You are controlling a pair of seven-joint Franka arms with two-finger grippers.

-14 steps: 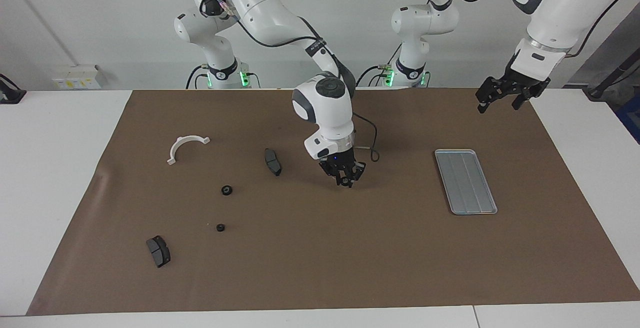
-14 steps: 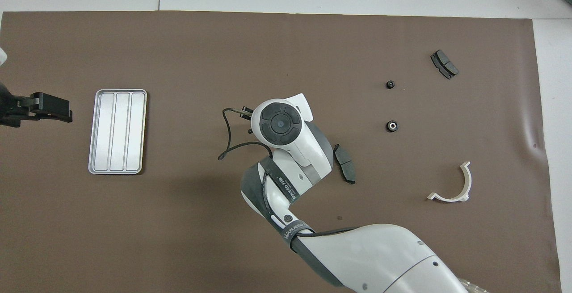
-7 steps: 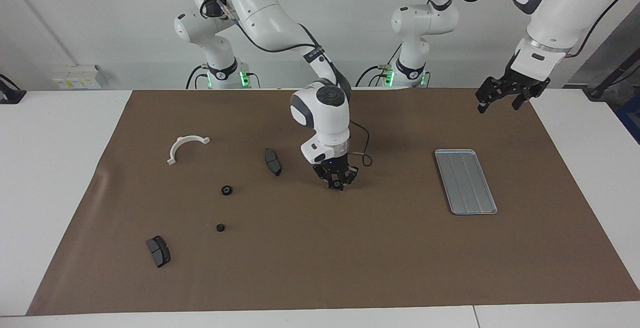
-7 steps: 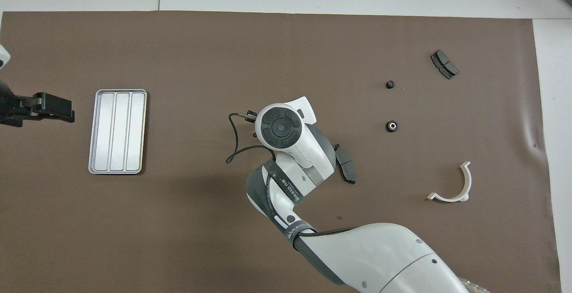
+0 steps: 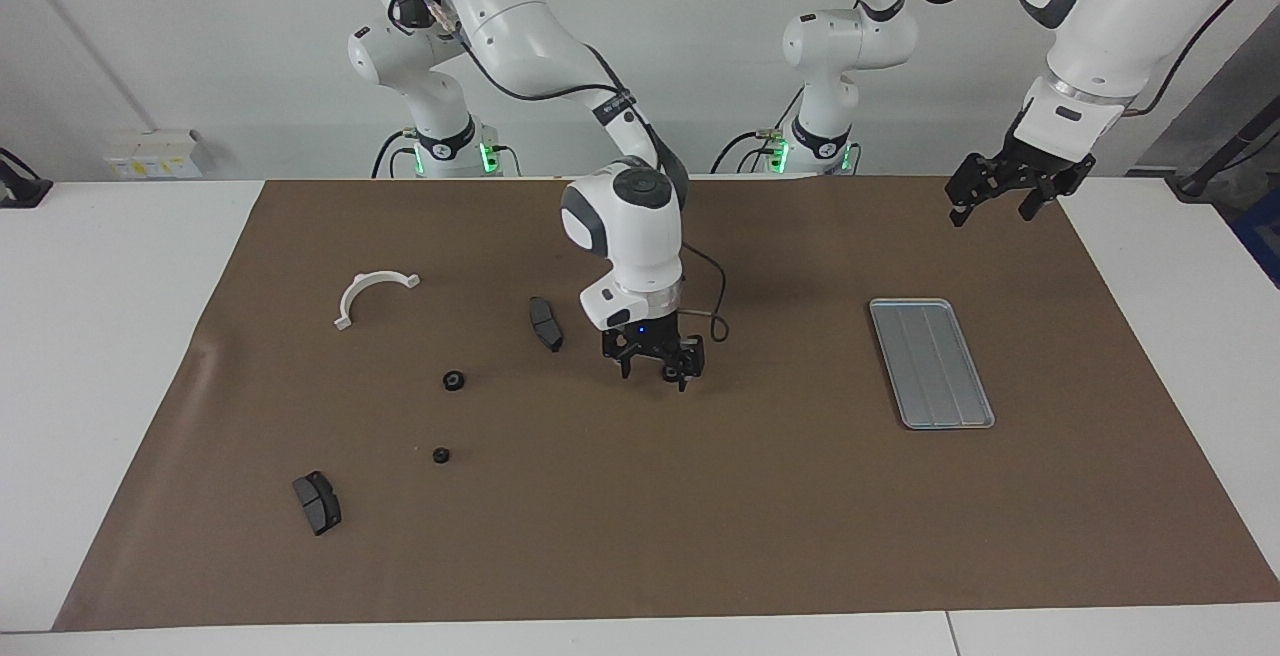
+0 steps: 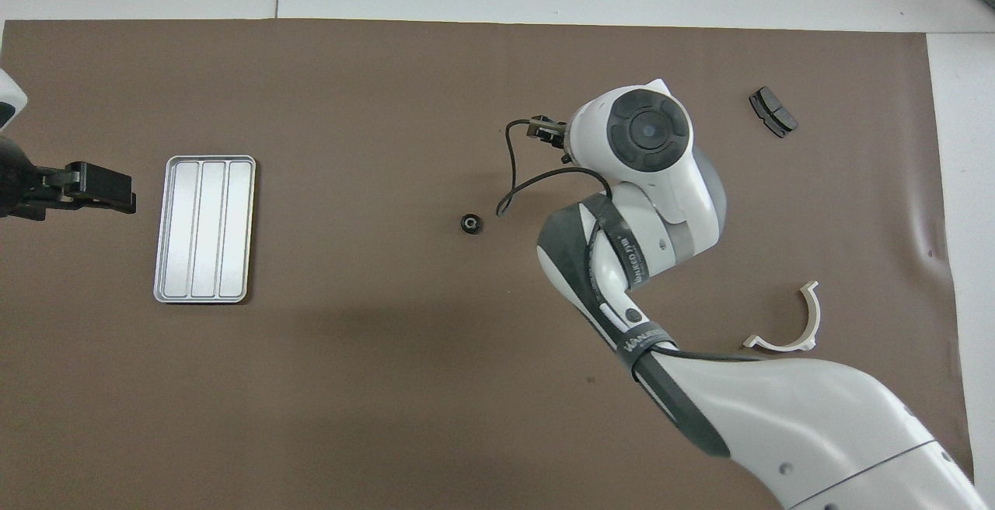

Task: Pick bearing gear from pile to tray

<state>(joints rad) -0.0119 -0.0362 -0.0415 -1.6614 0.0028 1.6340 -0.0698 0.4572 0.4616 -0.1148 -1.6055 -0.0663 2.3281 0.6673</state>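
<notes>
Brown mat (image 5: 700,496) on the table (image 5: 100,336) is carrying one gear (image 6: 470,224) midway between pile (image 5: 455,380) and tray (image 5: 930,363). I'm seeing the right jaws (image 5: 655,368) hanging released and empty over mid-mat. Left jaws (image 5: 1000,198) are waiting open near the tray.

Right gripper (image 5: 655,368) hangs low over the brown mat (image 5: 700,496), fingers spread; left gripper (image 5: 990,204) waits raised near the tray (image 5: 931,364). Two black gears (image 5: 454,380) lie toward the right arm's end.
</notes>
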